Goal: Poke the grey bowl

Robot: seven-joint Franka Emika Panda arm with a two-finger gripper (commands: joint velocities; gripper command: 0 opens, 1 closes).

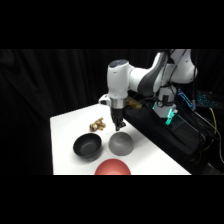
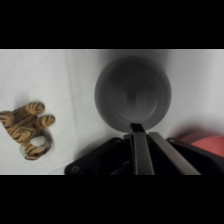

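Fingers (image 2: 139,131) pressed together, holding nothing — tips just over the grey bowl's (image 2: 132,92) rim; poke seems imminent, contact not yet evident.

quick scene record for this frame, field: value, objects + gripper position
surface: white table
target: grey bowl, right of the black bowl
gripper: gripper just above the grey bowl's far rim; contact unclear
wrist view: grey bowl fills the centre, gripper over its near rim
black bowl: black bowl, glossy, left of the grey one
red bowl: red bowl, at the table's front edge, partly cut off
toy: tiger plush behind the bowls, lying apart from them
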